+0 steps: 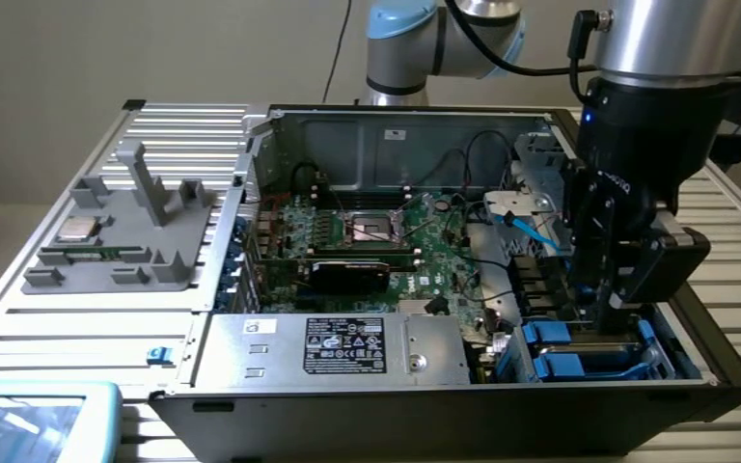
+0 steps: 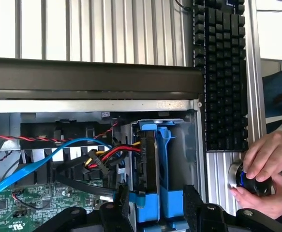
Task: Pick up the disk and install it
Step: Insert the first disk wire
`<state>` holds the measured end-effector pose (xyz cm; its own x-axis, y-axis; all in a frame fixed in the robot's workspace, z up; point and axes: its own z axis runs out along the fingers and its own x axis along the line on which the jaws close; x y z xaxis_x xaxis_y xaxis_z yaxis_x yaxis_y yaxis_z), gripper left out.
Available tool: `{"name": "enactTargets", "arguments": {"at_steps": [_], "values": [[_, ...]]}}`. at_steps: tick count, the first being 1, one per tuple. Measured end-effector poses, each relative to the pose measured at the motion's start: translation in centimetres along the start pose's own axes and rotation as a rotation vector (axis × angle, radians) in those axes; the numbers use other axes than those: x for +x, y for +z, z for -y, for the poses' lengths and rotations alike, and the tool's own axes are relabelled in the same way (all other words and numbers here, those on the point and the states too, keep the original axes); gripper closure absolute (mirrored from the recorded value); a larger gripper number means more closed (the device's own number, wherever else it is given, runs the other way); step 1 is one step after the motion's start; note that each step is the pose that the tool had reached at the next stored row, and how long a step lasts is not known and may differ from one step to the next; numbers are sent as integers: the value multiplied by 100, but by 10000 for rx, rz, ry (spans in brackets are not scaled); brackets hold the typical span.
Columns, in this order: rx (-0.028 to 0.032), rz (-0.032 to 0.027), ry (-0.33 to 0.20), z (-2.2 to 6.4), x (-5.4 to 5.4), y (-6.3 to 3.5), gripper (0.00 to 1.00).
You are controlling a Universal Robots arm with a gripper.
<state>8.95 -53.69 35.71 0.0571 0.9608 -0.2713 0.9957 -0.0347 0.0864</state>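
The disk stands on edge in its bright blue frame, in the drive bay at the corner of the open computer case. My gripper hangs right over it. One black finger stands on each side of the blue frame, close to it, and the jaws are open. In the exterior view my gripper reaches down into the bay at that view's right, just above the blue frame.
Red, yellow and blue cables plug in beside the disk. A motherboard and a grey box with a black label fill the case. A keyboard lies outside it, with a person's hands on a knob. A grey fixture holds a chip.
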Motion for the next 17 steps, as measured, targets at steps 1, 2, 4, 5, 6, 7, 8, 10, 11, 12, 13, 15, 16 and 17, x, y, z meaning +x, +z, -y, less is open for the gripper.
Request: {"name": "enactTargets", "arguments": {"at_steps": [1,2,4,5,6,7,8,10,11,12,13,15,16,17], "values": [[-5,-47,-17,0,1,3,44],[-15,-86,-32,0,2,4,44],[-47,-131,-69,1,2,4,44],[-60,-144,-89,0,2,5,44],[-75,-154,-107,1,2,6,44],[-92,-161,-122,1,2,5,44],[-113,-168,-134,1,2,5,44],[-160,-186,-150,1,2,6,46],[-193,-197,-155,1,1,5,53],[-222,-211,-158,1,1,5,53],[-254,-232,-160,1,1,4,53],[-323,-277,-168,1,2,5,53],[-359,-296,-173,1,2,5,53],[-397,-316,-177,1,2,5,53]]}}
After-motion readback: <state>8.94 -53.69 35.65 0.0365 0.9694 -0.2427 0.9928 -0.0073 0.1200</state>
